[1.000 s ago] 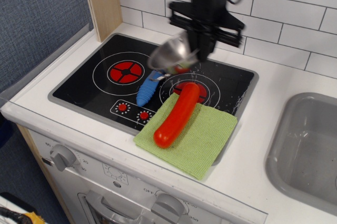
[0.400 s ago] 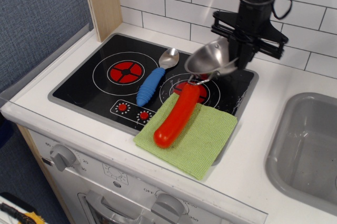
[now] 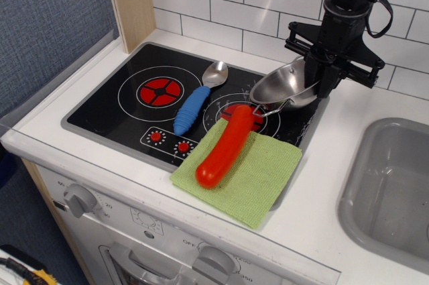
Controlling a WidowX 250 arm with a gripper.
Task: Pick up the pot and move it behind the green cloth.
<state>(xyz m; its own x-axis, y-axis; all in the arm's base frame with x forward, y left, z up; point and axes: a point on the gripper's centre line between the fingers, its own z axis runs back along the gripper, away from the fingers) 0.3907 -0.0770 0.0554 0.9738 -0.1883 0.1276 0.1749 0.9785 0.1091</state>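
Observation:
The pot (image 3: 285, 89) is a small shiny steel bowl with wire loop handles. It hangs tilted above the back right corner of the stove, behind the green cloth (image 3: 251, 172). My black gripper (image 3: 322, 78) is shut on the pot's far rim and holds it in the air. The green cloth lies at the stove's front right corner, with a long red sausage-shaped toy (image 3: 226, 145) lying across it.
A metal spoon with a blue handle (image 3: 194, 104) lies on the black stove top (image 3: 134, 114) between the two red burners. A grey sink (image 3: 395, 184) is at the right. A white tiled wall stands behind, and a wooden post (image 3: 131, 0) at the back left.
My gripper has carried the pot from over the spoon to the right and lowered it toward the stove's back right corner. The spoon, uncovered, lies still.

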